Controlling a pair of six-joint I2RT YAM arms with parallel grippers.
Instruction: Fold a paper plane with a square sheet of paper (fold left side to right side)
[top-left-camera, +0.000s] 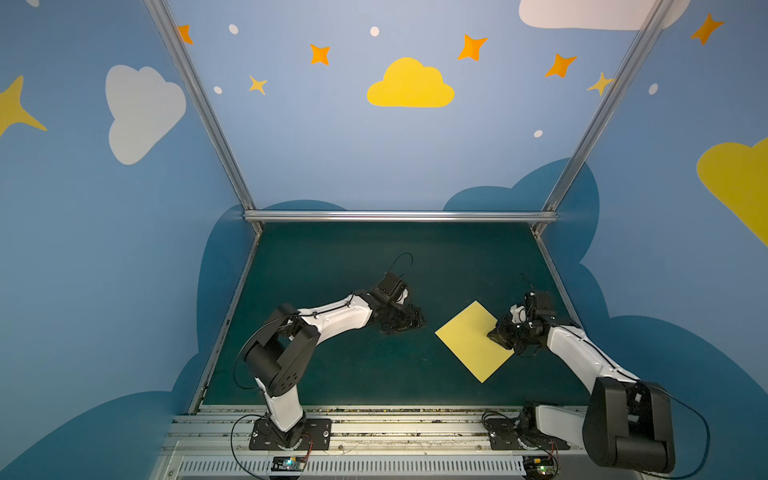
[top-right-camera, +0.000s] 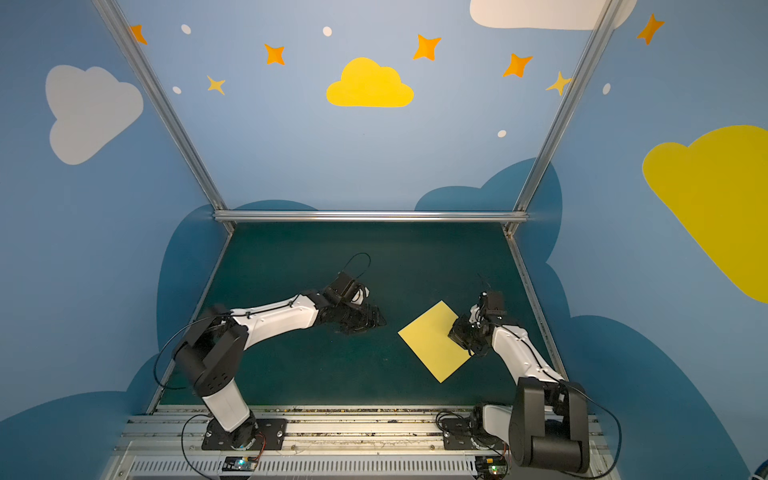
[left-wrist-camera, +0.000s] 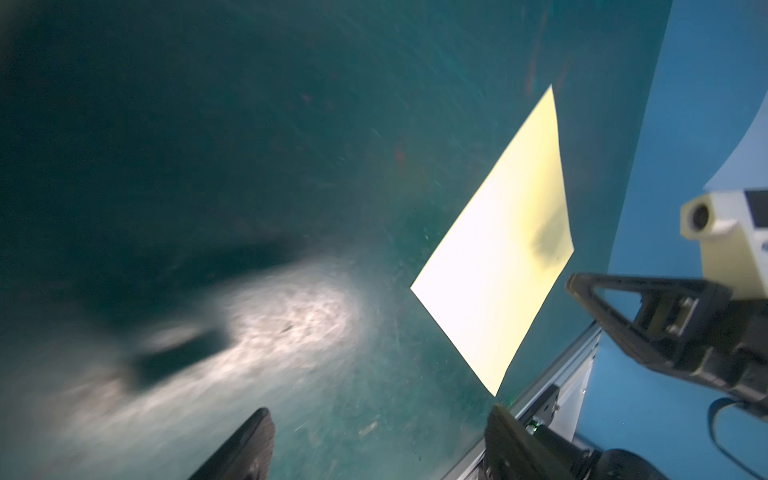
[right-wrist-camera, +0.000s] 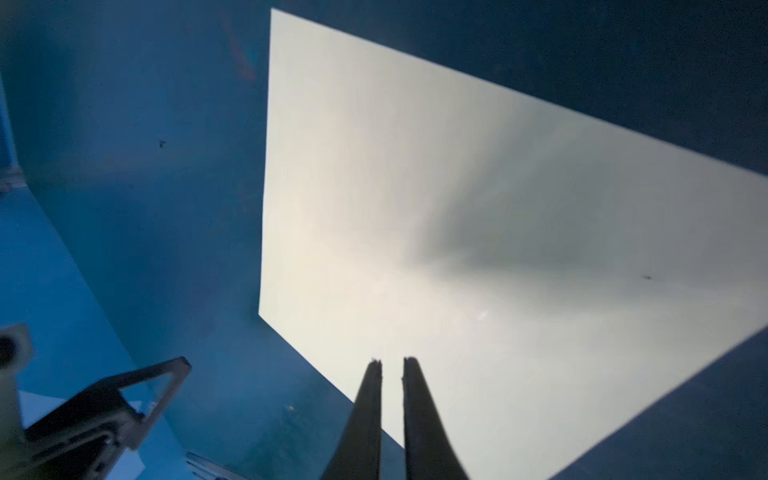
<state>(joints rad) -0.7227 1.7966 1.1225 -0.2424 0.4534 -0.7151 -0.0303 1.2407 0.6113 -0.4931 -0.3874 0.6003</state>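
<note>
Your site: robot test booth, lab-type. Aluminium-profile frame (top-left-camera: 399, 216), cloud-and-star painted walls (top-left-camera: 332, 145), green mat (top-left-camera: 332, 374) beneath your jaws, slotted mounting rail (top-left-camera: 415, 432) behind them.

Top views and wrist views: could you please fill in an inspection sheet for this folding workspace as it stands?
Surface: dark green mat, scuffed.
Job's things: square sheet of paper, flat, unfolded, lying corner-on, right of centre.
Clutter: nothing seen.
Grippers: left gripper open over bare mat, apart from the sheet; right gripper shut, tips over the sheet's right part.
Cables: black cable loops above the left wrist; more at both bases.
Surroundings: blue walls with painted clouds and stars; aluminium frame.
</note>
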